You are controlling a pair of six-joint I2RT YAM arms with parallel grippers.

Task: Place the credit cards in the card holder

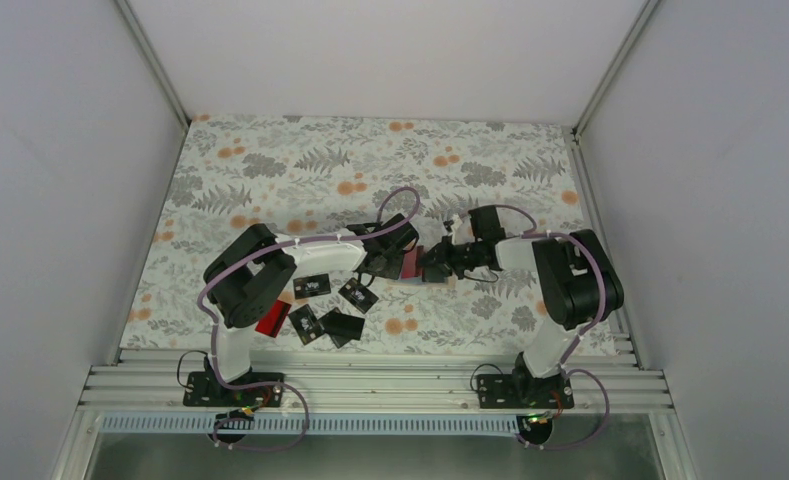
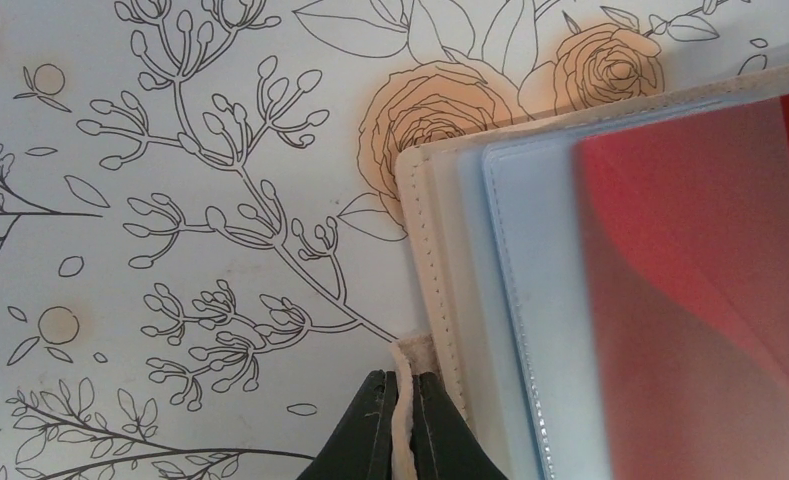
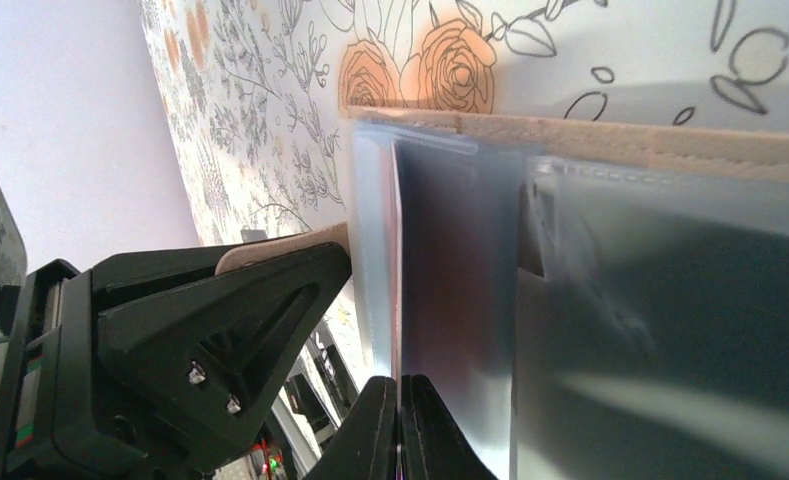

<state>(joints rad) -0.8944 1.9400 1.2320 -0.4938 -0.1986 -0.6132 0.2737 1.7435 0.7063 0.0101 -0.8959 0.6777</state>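
Table (image 1: 300,170): floral surface. The card holder (image 2: 515,300) is laid open between the two sets of jaws. Its beige edge is pinched in the clenched left jaws, judged to keep it steady and spread. A blue pocket page is gripped by the clenched right jaws, presumably for insertion. Loose cards (image 1: 312,285) are left near the left arm, some overlapping.
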